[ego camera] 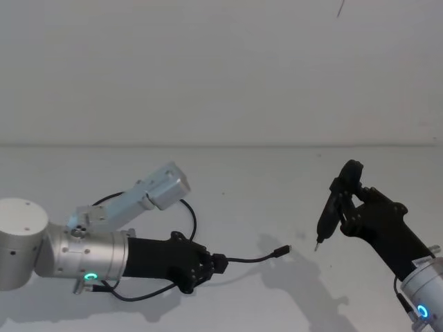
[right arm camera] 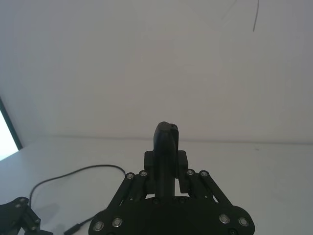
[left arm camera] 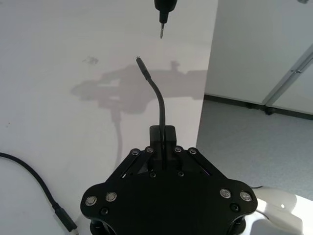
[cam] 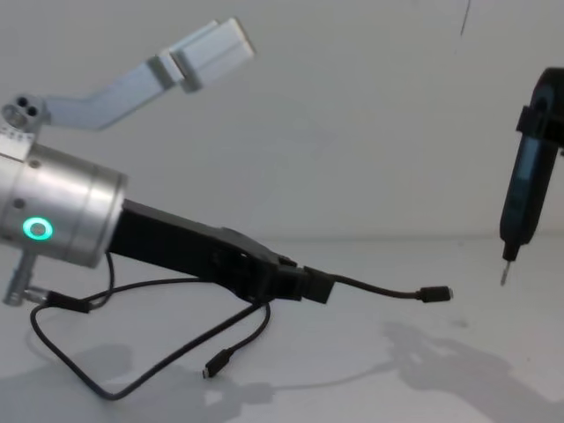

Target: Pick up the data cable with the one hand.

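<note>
My left gripper (ego camera: 218, 263), black on a silver wrist with a green ring, is shut on the data cable (ego camera: 253, 260) a short way back from one plug. That plug (cam: 434, 293) juts out to the right, above the table. Behind the fingers the black cord loops down to the table and ends in a second plug (cam: 216, 363). The left wrist view has the cable (left arm camera: 157, 95) rising out of the closed left gripper (left arm camera: 162, 134). At the right, my right gripper (ego camera: 348, 190) is shut on a slim black pen-shaped tool (ego camera: 329, 213), tip down, just beyond the free plug.
The white table (ego camera: 263, 180) meets a white wall behind it. In the left wrist view the table's edge (left arm camera: 208, 88) drops to a grey floor. The tool's metal tip (cam: 504, 275) hangs close to the cable's plug, a small gap apart.
</note>
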